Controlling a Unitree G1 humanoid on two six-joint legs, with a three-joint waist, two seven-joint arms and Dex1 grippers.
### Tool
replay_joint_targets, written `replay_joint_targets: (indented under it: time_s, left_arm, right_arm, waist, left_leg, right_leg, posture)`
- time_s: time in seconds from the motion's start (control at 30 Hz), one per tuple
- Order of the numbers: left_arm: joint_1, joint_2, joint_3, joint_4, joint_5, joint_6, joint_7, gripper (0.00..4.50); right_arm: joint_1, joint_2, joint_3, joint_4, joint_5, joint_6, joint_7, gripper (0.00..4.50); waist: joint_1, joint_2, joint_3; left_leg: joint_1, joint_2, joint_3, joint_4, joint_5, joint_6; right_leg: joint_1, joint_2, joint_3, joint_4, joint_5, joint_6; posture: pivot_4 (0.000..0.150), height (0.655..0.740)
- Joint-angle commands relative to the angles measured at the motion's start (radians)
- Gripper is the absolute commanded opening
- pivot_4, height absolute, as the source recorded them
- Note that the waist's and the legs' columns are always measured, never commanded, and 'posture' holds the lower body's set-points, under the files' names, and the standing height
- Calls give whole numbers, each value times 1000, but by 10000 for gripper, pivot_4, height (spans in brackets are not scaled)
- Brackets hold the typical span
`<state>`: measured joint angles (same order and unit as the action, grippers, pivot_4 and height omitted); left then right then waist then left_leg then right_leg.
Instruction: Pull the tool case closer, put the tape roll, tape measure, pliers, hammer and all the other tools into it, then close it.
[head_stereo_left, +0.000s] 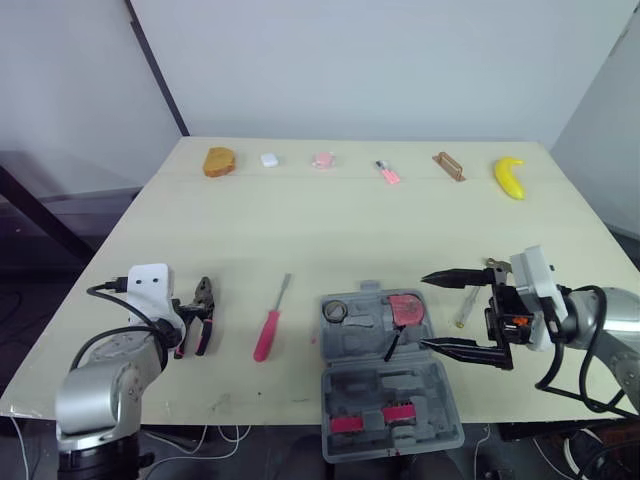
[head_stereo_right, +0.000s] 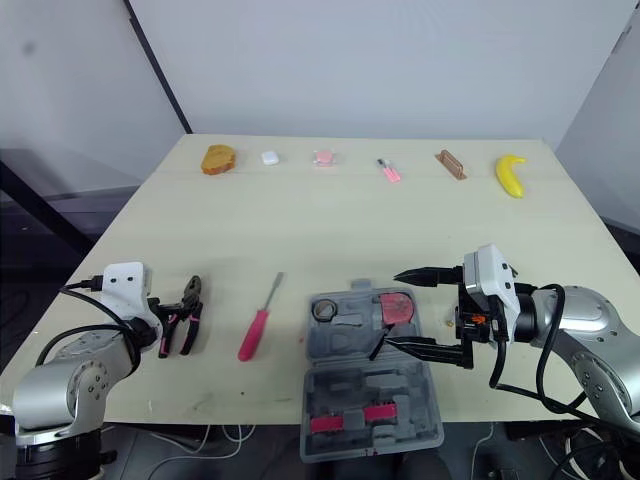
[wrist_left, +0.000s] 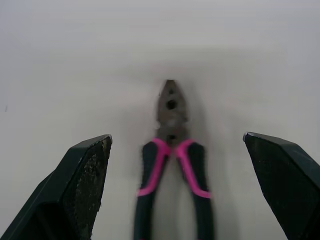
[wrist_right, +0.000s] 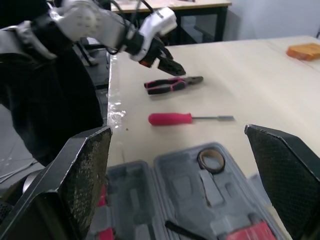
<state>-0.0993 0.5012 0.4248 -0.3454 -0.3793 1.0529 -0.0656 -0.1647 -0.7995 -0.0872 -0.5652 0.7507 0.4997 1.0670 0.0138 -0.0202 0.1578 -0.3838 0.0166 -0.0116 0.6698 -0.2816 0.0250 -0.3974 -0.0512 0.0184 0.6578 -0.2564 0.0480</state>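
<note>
The grey tool case (head_stereo_left: 372, 385) lies open at the table's near edge, its lid toward me. A tape roll (head_stereo_left: 333, 312) and a red tape measure (head_stereo_left: 405, 308) sit in its far half, with a thin black piece beside them. My right gripper (head_stereo_left: 432, 312) hovers open over the case's right side, fingers pointing left. Black-and-pink pliers (wrist_left: 172, 145) lie on the table between the tips of my open left gripper (wrist_left: 176, 139), not touched. A pink-handled screwdriver (head_stereo_left: 266, 332) lies between pliers and case. A small clear-handled tool (head_stereo_left: 462, 310) rests right of the case.
Along the table's far edge stand a brown bun (head_stereo_left: 220, 161), a white block (head_stereo_left: 269, 159), two small pink items (head_stereo_left: 322, 160), a wooden piece (head_stereo_left: 448, 166) and a banana (head_stereo_left: 510, 177). Two pink pieces (head_stereo_left: 350, 423) sit in the case lid.
</note>
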Motion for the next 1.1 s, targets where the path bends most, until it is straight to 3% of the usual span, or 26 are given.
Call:
replay_joint_targets:
  time_s: [0.03, 0.47, 0.57, 0.67, 0.83, 0.97, 1.07, 1.1]
  left_arm:
    - [-39, 17, -2, 57, -2, 40, -32, 45000]
    - [-92, -51, -20, 277, 93, -36, 33, 45000]
    - [-94, -49, -19, 298, 83, -57, 8, 37145]
    - [-90, -49, -19, 310, 79, -67, -5, 25029]
    - [-87, -50, -4, 300, 65, -96, -30, 24252]
    - [-68, 3, -8, 239, 45, -147, -125, 24252]
    - [-59, 71, -11, 172, -31, -171, -287, 24252]
    - [-44, 150, -52, 149, -26, -227, -400, 24252]
  right_arm:
    - [-16, 1, -10, 0, 2, -18, 9, 44806]
    - [-1, 7, -14, -3, -22, -38, -4, 44806]
    - [4, 8, -16, -1, -26, -44, -4, 45000]
    - [16, 11, -15, -5, -32, -53, -4, 45000]
    - [14, 20, -9, -2, -38, -57, -8, 45000]
    - [-1, 34, -9, 10, -40, -48, -35, 45000]
    - [-13, 32, 10, -6, -41, 12, -89, 45000]
    - [-21, 33, 24, -15, -56, 21, -107, 45000]
  waist:
    - [-1, -1, 1]
    - [0, -1, 1]
    - [-1, -1, 0]
    - [-1, 0, 0]
    - [-1, 0, 0]
    - [-1, 0, 0]
    - [-3, -2, 1]
    - [-1, -2, 1]
  left_leg:
    - [0, 0, 0, 0, 0, 0]
    - [0, 0, -1, 0, 0, 0]
    - [0, 0, -1, 0, 0, 0]
    - [1, 0, -1, 0, 0, 0]
    - [1, 0, -1, -1, 0, 0]
    - [1, 0, -1, -1, 0, 0]
    - [0, 1, -1, -1, 0, -1]
    - [-1, 1, -2, 0, 0, -1]
  right_leg:
    - [0, -1, 0, 0, 0, 0]
    - [0, -3, -1, 1, 0, 0]
    - [0, -4, -1, 1, 0, 0]
    - [0, -4, -1, 2, 0, 0]
    - [0, -5, -1, 2, 0, 0]
    - [0, -6, -1, 2, 0, 0]
    - [-1, -6, -1, 1, 0, -1]
    - [-1, -6, -2, 1, 0, -1]
  posture:
    - [1500, 7400]
    - [1500, 7400]
    - [1500, 7400]
    - [1500, 7400]
    - [1500, 7400]
    - [1500, 7400]
    - [1500, 7400]
    - [1500, 7400]
